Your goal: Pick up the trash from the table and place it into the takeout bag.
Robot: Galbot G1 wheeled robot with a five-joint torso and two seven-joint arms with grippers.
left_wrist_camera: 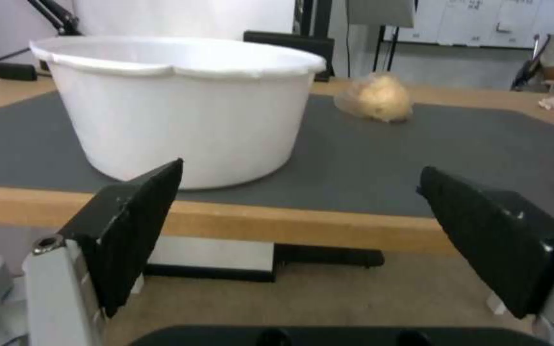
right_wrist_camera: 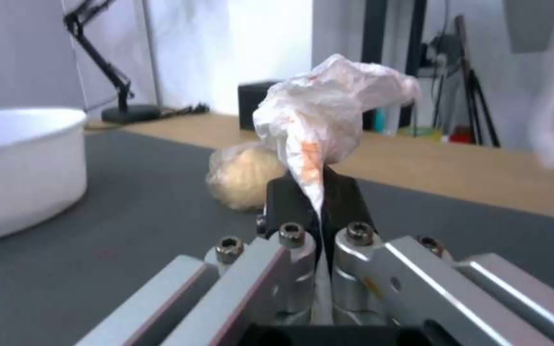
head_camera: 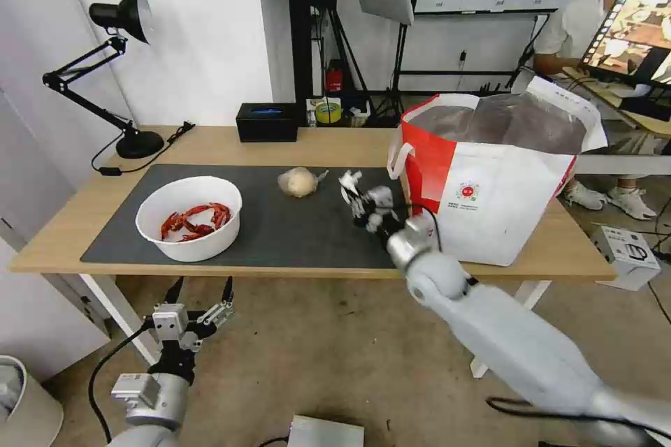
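Note:
My right gripper (head_camera: 355, 197) is shut on the crumpled white tissue (right_wrist_camera: 328, 120), held a little above the dark mat (head_camera: 293, 230), just left of the takeout bag (head_camera: 496, 174). The tissue (head_camera: 347, 181) sticks up from the fingertips. The pale lump wrapped in clear plastic (head_camera: 299, 181) lies on the mat behind it, also seen as the lump (right_wrist_camera: 242, 175) past the gripper (right_wrist_camera: 315, 202). The white bowl of red crayfish shells (head_camera: 189, 216) stands at the mat's left. My left gripper (head_camera: 201, 288) is held open in front of the table's front edge, facing the bowl (left_wrist_camera: 181, 105).
A black tissue box (head_camera: 267, 121) sits at the table's back edge, and a black desk lamp (head_camera: 115, 70) stands at the back left corner. The takeout bag stands open at the table's right end. A white bin (head_camera: 21, 405) is on the floor at the left.

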